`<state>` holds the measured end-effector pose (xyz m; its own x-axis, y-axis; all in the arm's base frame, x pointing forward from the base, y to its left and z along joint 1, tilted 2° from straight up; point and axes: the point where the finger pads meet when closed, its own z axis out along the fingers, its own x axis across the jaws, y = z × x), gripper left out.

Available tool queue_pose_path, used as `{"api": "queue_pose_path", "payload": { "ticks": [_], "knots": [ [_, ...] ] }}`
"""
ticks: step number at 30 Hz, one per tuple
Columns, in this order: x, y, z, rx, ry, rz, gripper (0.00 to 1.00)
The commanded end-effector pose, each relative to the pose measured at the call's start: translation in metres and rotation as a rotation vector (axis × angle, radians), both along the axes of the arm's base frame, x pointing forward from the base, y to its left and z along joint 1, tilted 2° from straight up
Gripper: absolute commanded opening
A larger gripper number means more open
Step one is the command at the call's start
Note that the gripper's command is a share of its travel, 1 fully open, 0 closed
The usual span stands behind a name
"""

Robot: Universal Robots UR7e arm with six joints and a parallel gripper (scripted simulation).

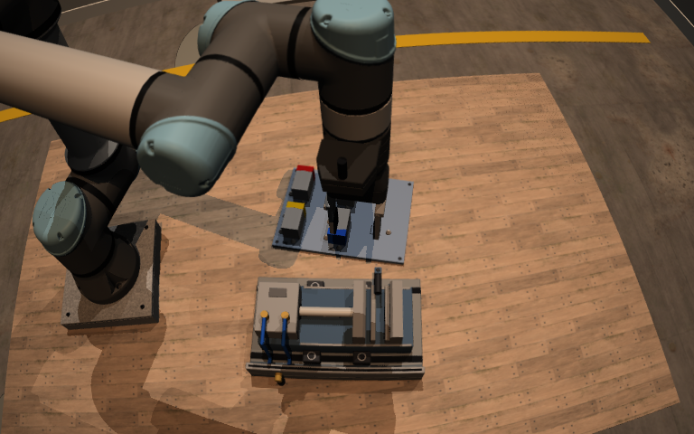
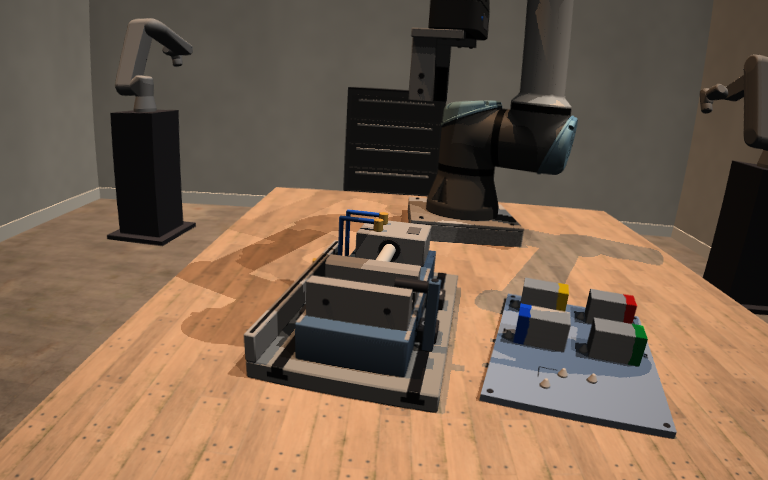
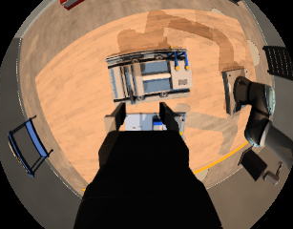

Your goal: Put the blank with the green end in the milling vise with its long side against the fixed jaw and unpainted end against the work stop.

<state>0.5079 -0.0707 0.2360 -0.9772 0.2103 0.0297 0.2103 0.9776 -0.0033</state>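
A wide table of pale wooden planks carries everything here, and the dark, jointed robot arm with teal joint caps reaches over it from a grey base block at one corner. Next in size is the grey and blue milling vise, with two blue hoses on one end block and a short dark rod, the work stop, between its jaws; nothing lies on the bars between them. Beside the vise lies the flat blue-grey plate, holding four grey blanks that sit apart from one another. The grey blank with the green end sits midway along the plate edge far from the vise, next to the blue-ended blank, with the red-ended blank and the yellow-ended blank behind them. The black two-finger gripper hangs high over the plate, fingers spread wide and gripping nothing; from above it hides the green-ended blank, so its exact alignment is hard to judge.
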Motion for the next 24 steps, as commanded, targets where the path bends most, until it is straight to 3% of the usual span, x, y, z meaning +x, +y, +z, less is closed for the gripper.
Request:
{"api": "queue_pose_path", "payload": {
  "ticks": [1,10,15,24],
  "knots": [
    [-0.005,0.022,0.005,-0.001,-0.002,-0.001,1.00],
    [-0.005,0.022,0.005,-0.001,-0.002,-0.001,1.00],
    [-0.017,0.068,0.012,-0.001,-0.002,-0.001,1.00],
    [-0.017,0.068,0.012,-0.001,-0.002,-0.001,1.00]
  ]
}}
